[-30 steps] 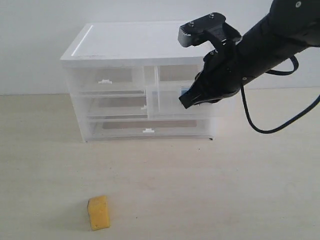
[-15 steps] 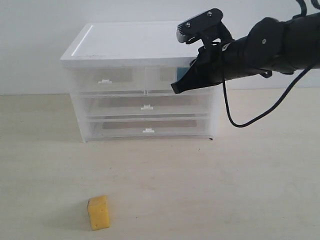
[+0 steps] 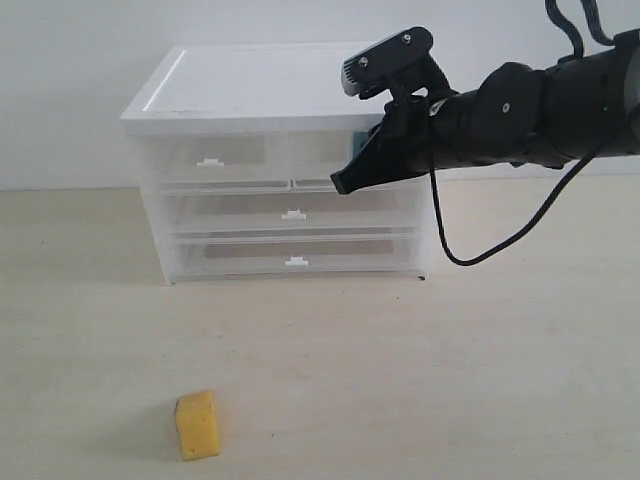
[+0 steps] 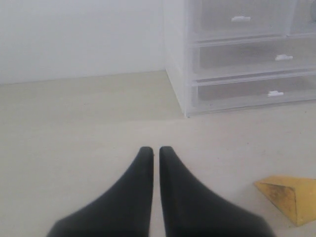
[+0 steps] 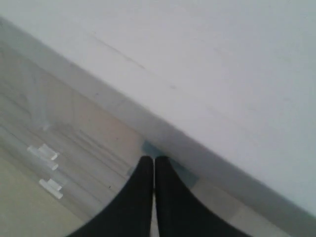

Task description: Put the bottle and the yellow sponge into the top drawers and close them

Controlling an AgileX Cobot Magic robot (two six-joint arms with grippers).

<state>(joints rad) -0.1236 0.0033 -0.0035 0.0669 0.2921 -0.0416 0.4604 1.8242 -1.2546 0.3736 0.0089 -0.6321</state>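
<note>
Exterior view: white-topped drawer cabinet (image 3: 250, 85) upper centre of frame, standing on a pale table (image 3: 450, 380). Both top drawers sit flush with the cabinet front: left top drawer (image 3: 240, 160), right top drawer (image 3: 315, 155)

Right gripper (image 3: 341, 186) reaches in from the upper right, fingers pressed together, nothing held, tip at the right top drawer's front; contact unclear

Bottle (image 3: 357, 141): only a teal patch shows through the translucent plastic, inside the right top drawer, behind the gripper

Yellow sponge (image 3: 198, 425): lower left on the table, well apart from the cabinet

Left gripper (image 4: 154, 150): fingers together, empty, well above the table, sponge nearby
</note>
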